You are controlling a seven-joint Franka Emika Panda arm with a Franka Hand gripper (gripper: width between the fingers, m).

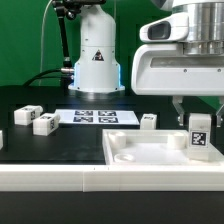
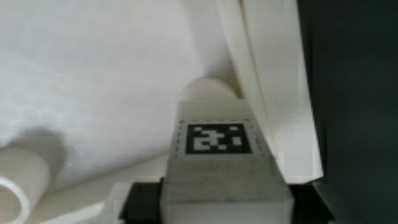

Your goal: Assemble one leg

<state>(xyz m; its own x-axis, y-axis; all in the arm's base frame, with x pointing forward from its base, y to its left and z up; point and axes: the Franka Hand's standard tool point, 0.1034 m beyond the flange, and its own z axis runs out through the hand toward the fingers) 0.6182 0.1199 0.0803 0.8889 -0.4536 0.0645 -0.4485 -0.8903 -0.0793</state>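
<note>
My gripper (image 1: 199, 115) is shut on one leg (image 1: 200, 137), a small white block with a black-and-white tag, and holds it upright over the near right corner of the large white panel (image 1: 140, 156). In the wrist view the leg (image 2: 217, 135) sits between my black fingers (image 2: 146, 200), with its far end against the panel's raised rim (image 2: 267, 80) at the corner. I cannot tell whether the leg's lower end touches the panel. Four more legs lie on the table: three at the exterior view's left (image 1: 27, 116) (image 1: 44, 124) and one near the panel (image 1: 149, 121).
The marker board (image 1: 95, 117) lies flat behind the panel. The robot's base (image 1: 95, 60) stands at the back. A rounded white boss (image 2: 22, 178) rises from the panel's floor near the held leg.
</note>
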